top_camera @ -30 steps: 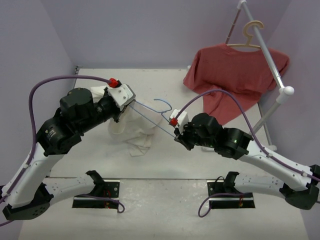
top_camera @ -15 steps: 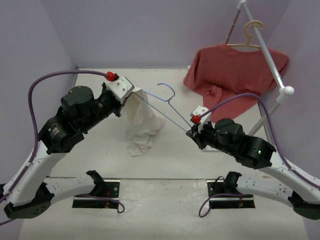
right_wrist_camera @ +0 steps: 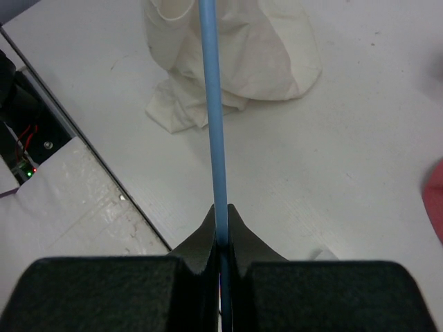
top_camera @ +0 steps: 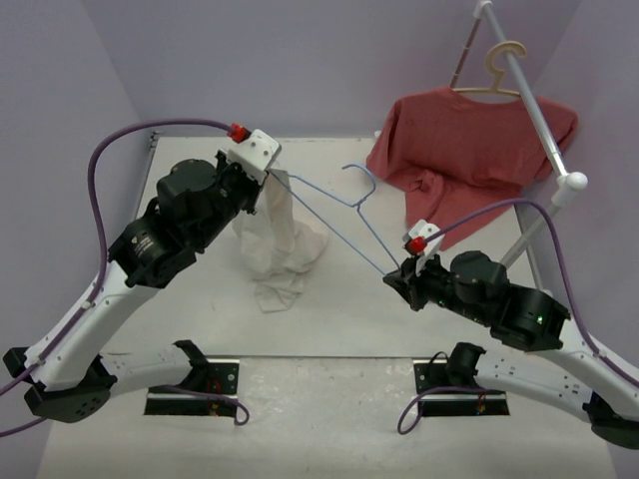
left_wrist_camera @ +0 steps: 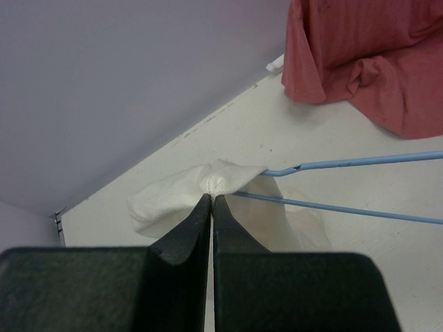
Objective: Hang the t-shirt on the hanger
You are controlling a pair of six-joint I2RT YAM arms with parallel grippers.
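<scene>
Cream t-shirt (left_wrist_camera: 173, 200) pinched by left tool (left_wrist_camera: 211, 200), hanger (right_wrist_camera: 210, 104) in right tool (right_wrist_camera: 221, 211)

White arms (top_camera: 75, 324) w/ black joints (top_camera: 160, 242), purple cables (top_camera: 180, 122), red plugs (top_camera: 238, 131)

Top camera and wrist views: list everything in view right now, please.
t-shirt: 1, cream-white, top pinched in the left claw, bottom edge on the table
hanger: 1, light blue wire, one end in the right claw, the other inside the t-shirt
red shirt: 1, back right, on the beige hanger
beige hanger: 1, hooked on the rack
rack: 1, white, back right
table: 1, white, under everything
left claw: 1, black, shut on the t-shirt
right claw: 1, black, shut on the hanger
</scene>
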